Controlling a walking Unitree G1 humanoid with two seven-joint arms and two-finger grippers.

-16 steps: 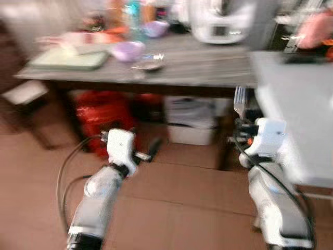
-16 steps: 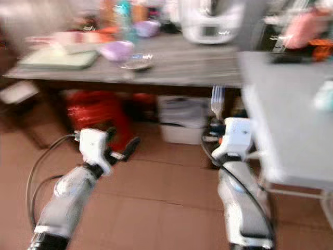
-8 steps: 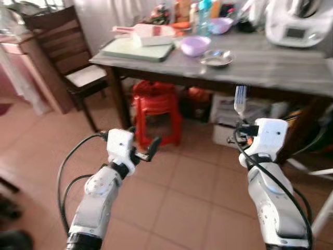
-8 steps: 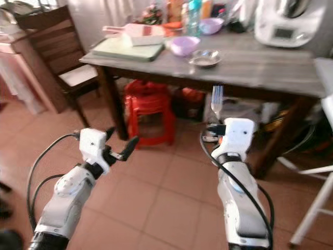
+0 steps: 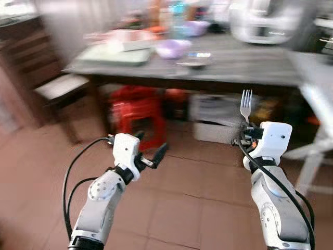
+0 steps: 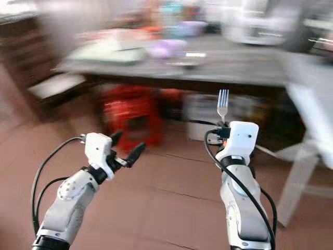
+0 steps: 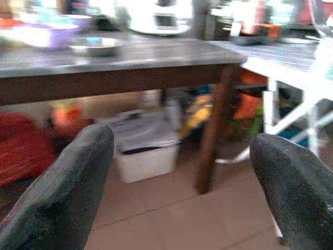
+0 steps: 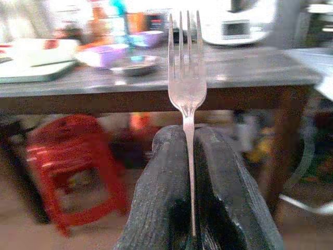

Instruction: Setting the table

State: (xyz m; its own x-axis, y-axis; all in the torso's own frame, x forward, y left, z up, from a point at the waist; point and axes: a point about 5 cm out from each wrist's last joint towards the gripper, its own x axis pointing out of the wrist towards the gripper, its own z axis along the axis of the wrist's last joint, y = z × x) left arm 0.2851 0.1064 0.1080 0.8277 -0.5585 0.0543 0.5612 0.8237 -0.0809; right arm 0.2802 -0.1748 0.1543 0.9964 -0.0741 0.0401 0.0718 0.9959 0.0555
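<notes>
From my head I see my right gripper [image 5: 245,136] raised over the tiled floor [image 5: 197,203] short of the dark table [image 5: 234,65], pinched shut on an upright fork [image 5: 246,104], while my left gripper [image 5: 151,154] hangs empty with its fingers spread. My left wrist adds a white box [image 7: 145,151] under the table. My right wrist shows the handle clamped between my pads [image 8: 166,172], plus a metal bowl [image 8: 136,64] near the table's front edge and a red stool [image 8: 73,156] beneath it.

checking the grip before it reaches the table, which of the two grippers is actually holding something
The right gripper: its fingers are shut on a fork standing tines up. The left gripper is open, holding nothing.
</notes>
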